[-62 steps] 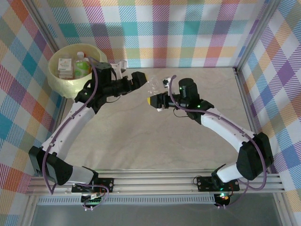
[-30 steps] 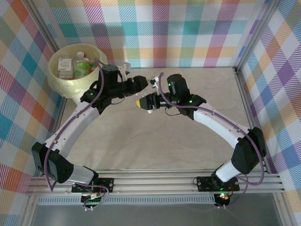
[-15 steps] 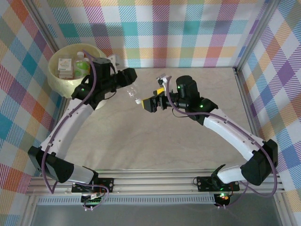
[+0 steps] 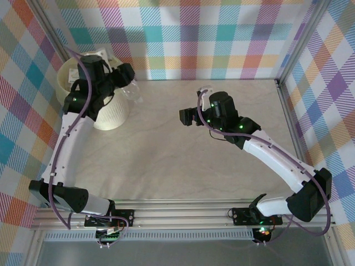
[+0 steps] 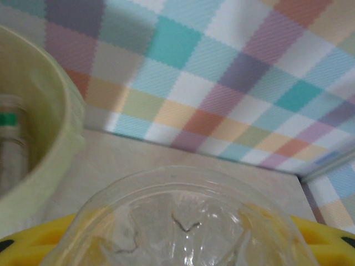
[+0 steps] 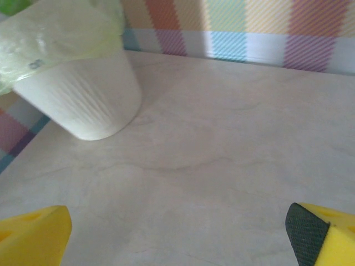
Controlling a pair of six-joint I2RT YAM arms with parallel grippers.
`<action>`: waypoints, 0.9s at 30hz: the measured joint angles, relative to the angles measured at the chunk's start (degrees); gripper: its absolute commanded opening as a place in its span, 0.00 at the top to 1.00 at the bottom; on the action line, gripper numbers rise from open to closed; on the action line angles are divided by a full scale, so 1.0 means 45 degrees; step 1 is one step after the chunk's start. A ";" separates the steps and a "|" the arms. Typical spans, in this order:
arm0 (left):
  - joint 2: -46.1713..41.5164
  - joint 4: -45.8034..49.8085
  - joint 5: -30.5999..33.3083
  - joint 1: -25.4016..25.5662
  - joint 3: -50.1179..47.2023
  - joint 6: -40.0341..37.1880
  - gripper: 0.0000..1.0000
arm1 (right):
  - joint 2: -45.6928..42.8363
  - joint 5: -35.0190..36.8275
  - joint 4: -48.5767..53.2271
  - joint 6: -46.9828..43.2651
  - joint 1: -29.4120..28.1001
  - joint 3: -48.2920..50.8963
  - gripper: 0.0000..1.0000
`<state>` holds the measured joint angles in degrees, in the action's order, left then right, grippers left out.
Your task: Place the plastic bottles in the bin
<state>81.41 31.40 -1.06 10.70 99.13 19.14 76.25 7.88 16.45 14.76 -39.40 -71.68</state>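
Bottle (image 5: 183, 221), clear and crushed, is being held clamped in the left pincer (image 4: 126, 80), just beside the bin (image 4: 113, 113) rim, not yet over the opening. At least one other bottle (image 5: 8, 145) is lying inside already. Nothing is being carried by the right pincer (image 4: 187, 116), jaws wide apart above the counter (image 4: 183, 166). Judged: task is nearing its end, approx. one drop left.

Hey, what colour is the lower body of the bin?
The bin is white below, finely ribbed, under a pale yellow-green liner; the right wrist view shows it best.
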 measured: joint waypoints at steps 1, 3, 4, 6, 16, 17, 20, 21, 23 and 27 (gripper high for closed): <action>0.0039 0.0005 0.0141 -0.0194 0.0131 -0.0141 0.50 | 0.0000 0.0214 0.0005 0.0063 0.0005 0.0010 0.00; 0.0238 0.0044 0.0491 -0.0505 0.0559 -0.0481 0.51 | -0.0005 0.0457 0.0005 0.0185 0.0010 0.0049 0.00; 0.0437 0.0049 0.0695 -0.0636 0.0899 -0.0690 0.51 | -0.0015 0.0539 0.0005 0.0233 0.0010 0.0078 0.00; 0.0855 0.0049 0.1098 -0.0850 0.1564 -0.1093 0.52 | -0.0024 0.0656 0.0073 0.0248 0.0010 0.0107 0.00; 0.2963 -0.0126 0.3196 -0.1588 0.4201 -0.2545 0.53 | -0.0029 0.0724 0.0588 0.0243 0.0010 0.0151 0.00; 0.3186 -0.0146 0.3274 -0.1642 0.4435 -0.2608 0.53 | -0.0029 0.0724 0.0646 0.0243 0.0010 0.0151 0.00; 0.3988 -0.0185 0.3415 -0.1846 0.5197 -0.2803 0.54 | -0.0029 0.0724 0.0758 0.0233 0.0010 0.0151 0.00; 0.4289 -0.0155 0.3429 -0.1923 0.5484 -0.2846 0.54 | -0.0029 0.0719 0.0777 0.0233 0.0010 0.0151 0.00; 0.4745 -0.0063 0.3492 -0.2045 0.5848 -0.2905 0.54 | -0.0029 0.0724 0.0865 0.0233 0.0010 0.0146 0.00; 0.5411 0.0049 0.3327 -0.2399 0.6115 -0.2958 0.53 | -0.0029 0.0724 0.1005 0.0233 0.0010 0.0146 0.00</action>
<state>105.75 31.62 13.91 -0.10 126.65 5.82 76.12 11.14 20.97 15.81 -39.35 -71.02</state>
